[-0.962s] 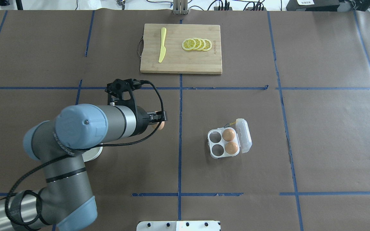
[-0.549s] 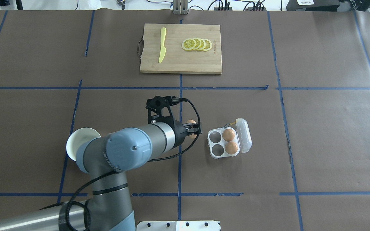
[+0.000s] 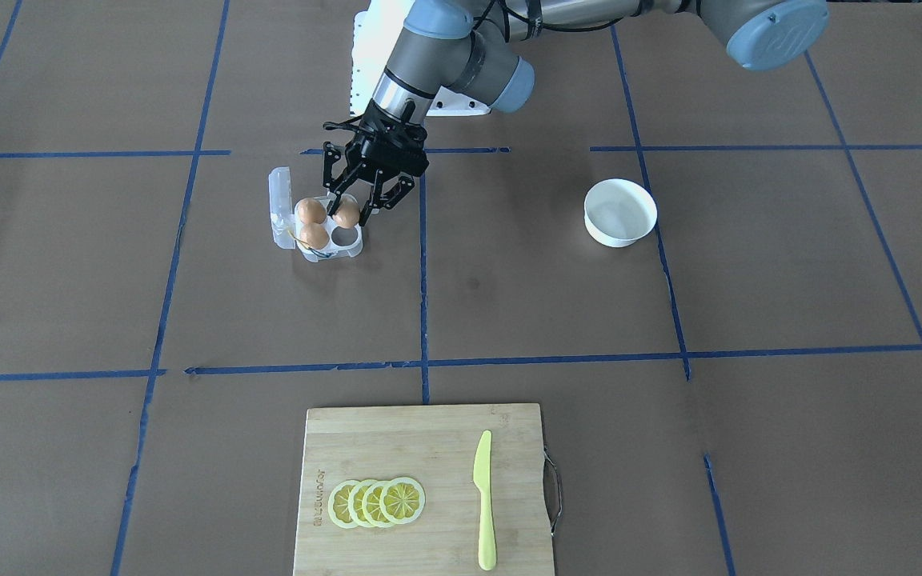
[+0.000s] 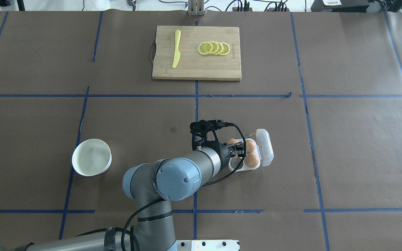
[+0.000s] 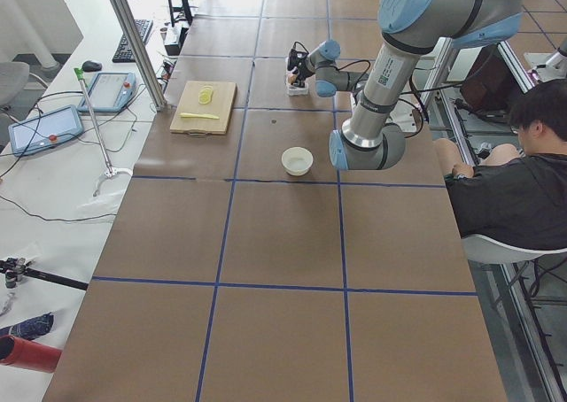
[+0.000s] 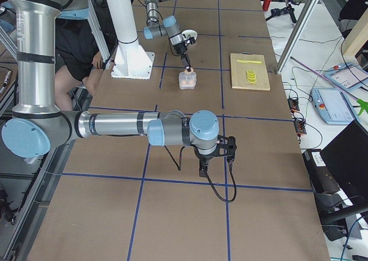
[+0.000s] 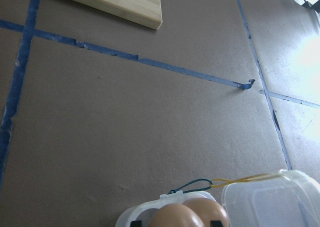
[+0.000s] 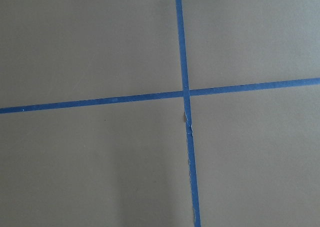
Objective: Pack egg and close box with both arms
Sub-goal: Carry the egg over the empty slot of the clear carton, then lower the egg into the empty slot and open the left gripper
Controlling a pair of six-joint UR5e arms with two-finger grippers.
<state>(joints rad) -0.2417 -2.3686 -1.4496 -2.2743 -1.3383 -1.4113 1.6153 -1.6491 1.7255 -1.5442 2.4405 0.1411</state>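
Egg [image 3: 346, 213] in pinch of left hand [image 3: 348, 218] at box [image 3: 278, 210], clear front-on, half-hidden overhead.

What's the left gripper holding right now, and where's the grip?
Left gripper pinches a small tan-brown egg by its sides, over the clear plastic egg carton.

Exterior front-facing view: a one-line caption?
Left claw holds an egg at the open box, beside two packed eggs.

It was a robotics lab: a long table [image 5: 283, 243] papered brown and gridded with blue tape [image 5: 266, 286], control tablets [image 5: 44, 127] and metal posts [image 5: 133, 39] alongside, an operator [image 5: 514, 181] seated nearby.
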